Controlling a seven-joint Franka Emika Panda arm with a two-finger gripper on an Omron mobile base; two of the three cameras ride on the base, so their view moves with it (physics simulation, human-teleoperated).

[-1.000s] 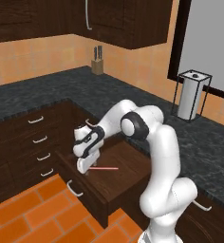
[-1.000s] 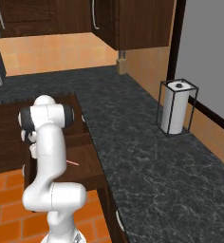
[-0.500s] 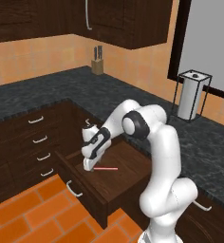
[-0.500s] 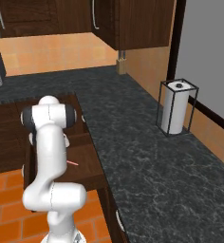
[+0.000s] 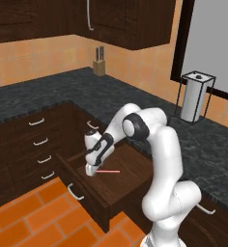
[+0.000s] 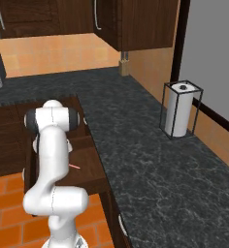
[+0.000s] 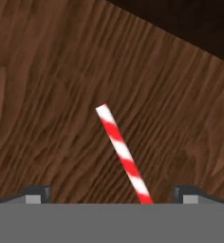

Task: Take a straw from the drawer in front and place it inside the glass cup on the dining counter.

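Flat, even rendered lighting, soft faint shadows, no glare, slightly blurry low-resolution textures.

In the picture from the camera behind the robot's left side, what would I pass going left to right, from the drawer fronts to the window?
Drawer handles → gripper → straw in the open drawer → paper towel holder.

I see the straw (image 5: 107,171) lying flat in the open drawer (image 5: 130,176), my gripper (image 5: 91,170) at its left end, fingertips (image 7: 36,193) straddling it.
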